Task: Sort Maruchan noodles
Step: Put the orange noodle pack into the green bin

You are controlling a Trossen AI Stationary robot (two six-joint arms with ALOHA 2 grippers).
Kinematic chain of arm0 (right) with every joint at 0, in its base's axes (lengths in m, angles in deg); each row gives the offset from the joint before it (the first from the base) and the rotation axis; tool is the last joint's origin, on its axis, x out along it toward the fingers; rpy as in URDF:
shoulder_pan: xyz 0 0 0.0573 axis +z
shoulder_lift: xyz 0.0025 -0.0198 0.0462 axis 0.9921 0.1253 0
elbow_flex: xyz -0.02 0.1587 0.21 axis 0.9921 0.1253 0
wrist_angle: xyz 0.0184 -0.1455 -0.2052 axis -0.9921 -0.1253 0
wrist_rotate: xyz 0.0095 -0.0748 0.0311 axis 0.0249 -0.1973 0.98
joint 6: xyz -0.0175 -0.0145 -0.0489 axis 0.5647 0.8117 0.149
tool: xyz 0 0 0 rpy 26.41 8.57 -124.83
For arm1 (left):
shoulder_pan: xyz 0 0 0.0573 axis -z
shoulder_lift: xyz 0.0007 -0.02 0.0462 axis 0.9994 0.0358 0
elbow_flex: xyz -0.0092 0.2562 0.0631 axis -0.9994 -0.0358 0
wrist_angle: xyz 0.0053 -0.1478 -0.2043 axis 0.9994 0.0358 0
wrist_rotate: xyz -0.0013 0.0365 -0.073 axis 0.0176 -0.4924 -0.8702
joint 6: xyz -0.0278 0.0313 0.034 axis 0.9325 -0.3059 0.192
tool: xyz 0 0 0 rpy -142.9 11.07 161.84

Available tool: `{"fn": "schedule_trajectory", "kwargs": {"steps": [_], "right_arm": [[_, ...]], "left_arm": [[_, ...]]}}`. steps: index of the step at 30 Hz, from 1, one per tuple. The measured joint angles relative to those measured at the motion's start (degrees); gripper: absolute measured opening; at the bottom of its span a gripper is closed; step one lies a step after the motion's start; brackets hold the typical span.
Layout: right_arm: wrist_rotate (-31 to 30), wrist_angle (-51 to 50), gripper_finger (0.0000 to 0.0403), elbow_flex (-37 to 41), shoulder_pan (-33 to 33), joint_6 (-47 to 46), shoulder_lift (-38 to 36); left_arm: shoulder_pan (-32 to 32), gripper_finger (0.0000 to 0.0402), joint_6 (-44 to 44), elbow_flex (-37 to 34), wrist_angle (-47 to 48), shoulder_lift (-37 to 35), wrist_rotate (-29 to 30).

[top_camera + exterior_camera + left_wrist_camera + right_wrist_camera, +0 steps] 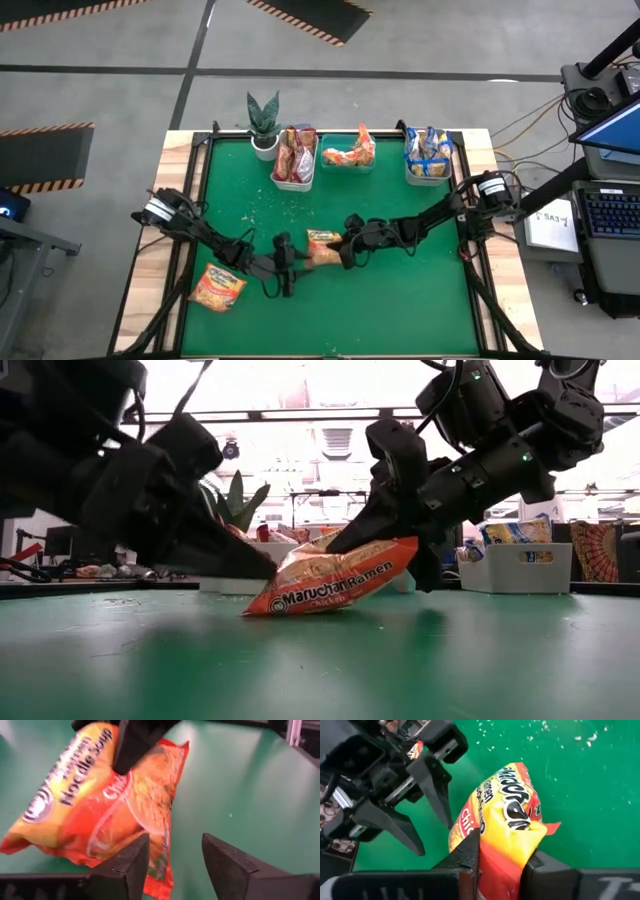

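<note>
A: Mid-table, toward the front edge: right gripper is clamped on an orange noodle packet, tilted, one corner on the green table.
B: Left gripper?
A: Fingers apart, empty, just beside the packet's far end. Long axis runs between the grippers.
B: Wrist views?
A: Both show the pinch. Second packet lies near the front-left corner.

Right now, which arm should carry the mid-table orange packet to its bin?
Right. Its claw already pinches the orange packet, tilted up off the mat; the left claw is open beside it.
</note>
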Motion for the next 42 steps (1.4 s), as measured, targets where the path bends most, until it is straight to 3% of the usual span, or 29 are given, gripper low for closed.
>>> {"fn": "schedule_trajectory", "kwargs": {"steps": [8, 21, 42], "right_arm": [[0.2, 1.2, 0.0026, 0.0, 0.2, 3.3, -1.1], [0.4, 1.5, 0.0023, 0.1, 0.1, 8.3, -3.4], [-0.1, 1.6, 0.0022, 0.1, 0.1, 12.3, -6.3]], "left_arm": [[0.6, 0.0206, -0.6, -3.3, 6.8, -10.4, 0.1], [1.9, 0.0199, -6.1, -9.8, 8.5, -29.6, 0.3], [1.9, 0.0198, -6.9, -10.0, 8.5, -30.7, 0.3]]}}
